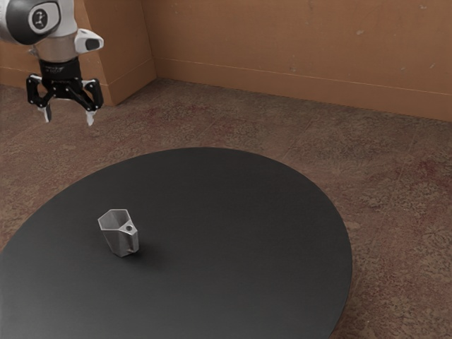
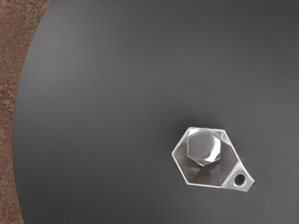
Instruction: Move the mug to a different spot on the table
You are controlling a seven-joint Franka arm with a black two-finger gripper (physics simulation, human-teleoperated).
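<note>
Black two-finger gripper [image 1: 68, 117] hangs high, fingers spread, holding nothing. Grey faceted hexagonal mug [image 1: 119, 232] stands upright on round black table [image 1: 268, 233], well below, toward the exterior view's left.

Mottled reddish-brown floor [image 1: 395, 212] meets plain orange-brown walls [image 1: 282, 35], with a lighter baseboard [image 1: 304, 85] running along the wall foot.

We see a small pale grey mug [image 1: 119, 232] [image 2: 204, 157] with faceted, angular sides tapering toward its base, standing upright and empty, mouth open upward, a small tab handle with a round hole at its rim, on the round black bench [image 1: 233, 233] [image 2: 117, 93], toward the exterior view's left.
</note>
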